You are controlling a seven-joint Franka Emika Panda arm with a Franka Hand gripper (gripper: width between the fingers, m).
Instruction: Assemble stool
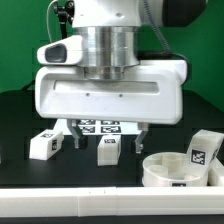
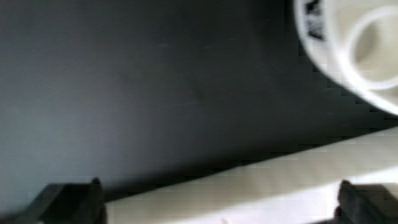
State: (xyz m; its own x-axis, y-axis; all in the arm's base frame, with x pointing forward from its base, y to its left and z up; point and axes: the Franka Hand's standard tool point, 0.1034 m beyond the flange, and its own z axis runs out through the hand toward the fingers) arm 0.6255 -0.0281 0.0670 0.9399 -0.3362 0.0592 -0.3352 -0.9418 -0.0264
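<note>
White seat (image 1: 160, 178) lay at ext. view's right, clear of gripper (image 1: 111, 138); jaws spread wide, nothing between; prob. readied for leg (image 1: 108, 152) nearby.

In the exterior view my hand (image 1: 110, 138) hides most of the marker board (image 1: 100, 127) behind it, and the board's tags are too small to read. At four o'clock there, the seat (image 1: 178, 172) ends short of the picture's edge. In the wrist view the seat (image 2: 356, 50) is a cut-off blur, the long white bar (image 2: 267, 180) is out of focus, and my fingertips (image 2: 71, 203) are clipped by the frame.
</note>
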